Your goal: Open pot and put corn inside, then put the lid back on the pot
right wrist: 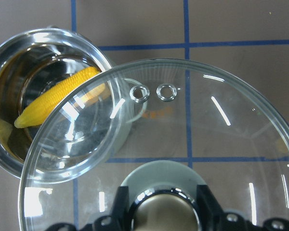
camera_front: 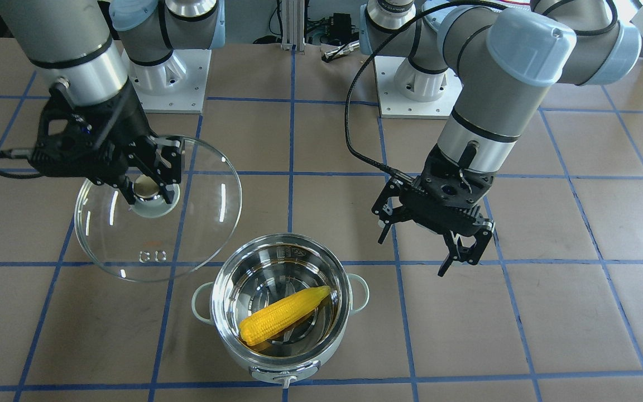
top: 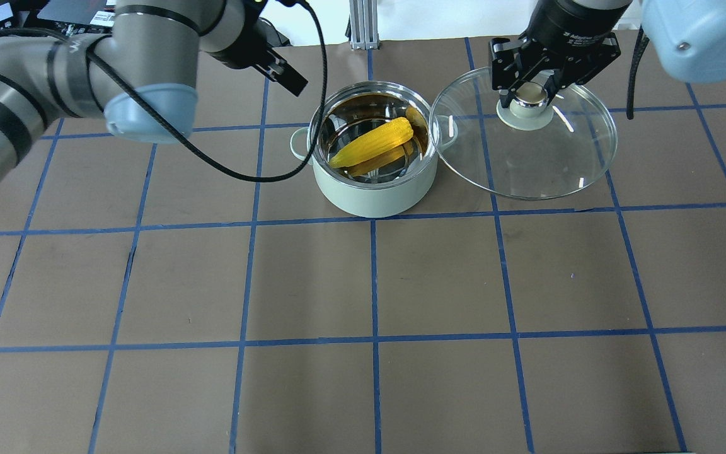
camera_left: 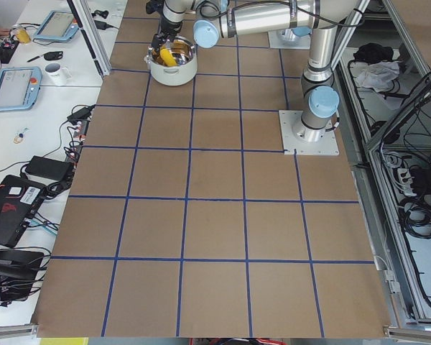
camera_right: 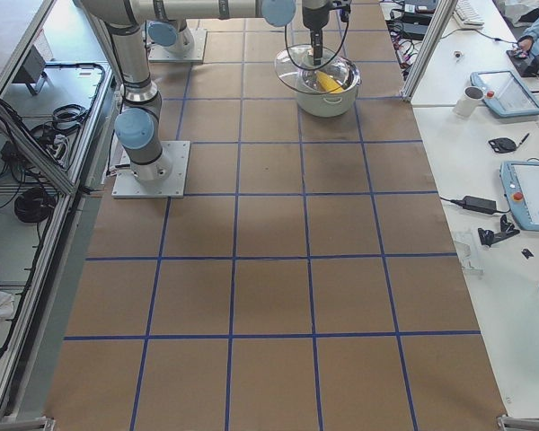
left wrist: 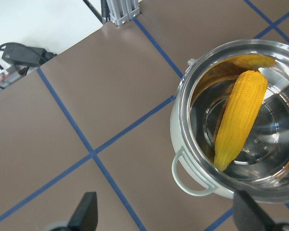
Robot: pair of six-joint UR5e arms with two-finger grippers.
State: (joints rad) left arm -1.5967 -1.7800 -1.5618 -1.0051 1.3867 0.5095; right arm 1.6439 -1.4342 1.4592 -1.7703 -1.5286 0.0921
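Yellow corn (camera_front: 285, 315) in pot (top: 375, 197); right end effector (camera_front: 146, 192) clamps lid (camera_front: 198, 223) knob; left end effector (camera_front: 415, 252) spread, empty

Clear way down into the pot (top: 372, 189), corn (top: 372, 144) aslant inside; raised lid (top: 527, 164) just beside, in right pincer (top: 530, 94).

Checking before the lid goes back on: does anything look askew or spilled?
Nothing stands out: corn lies inside the upright pot, right hand grips the lid, left hand open, empty.

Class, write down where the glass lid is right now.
In the overhead view the lid is right of the open pot, on the robot's right side, held by the right gripper and not on the pot.
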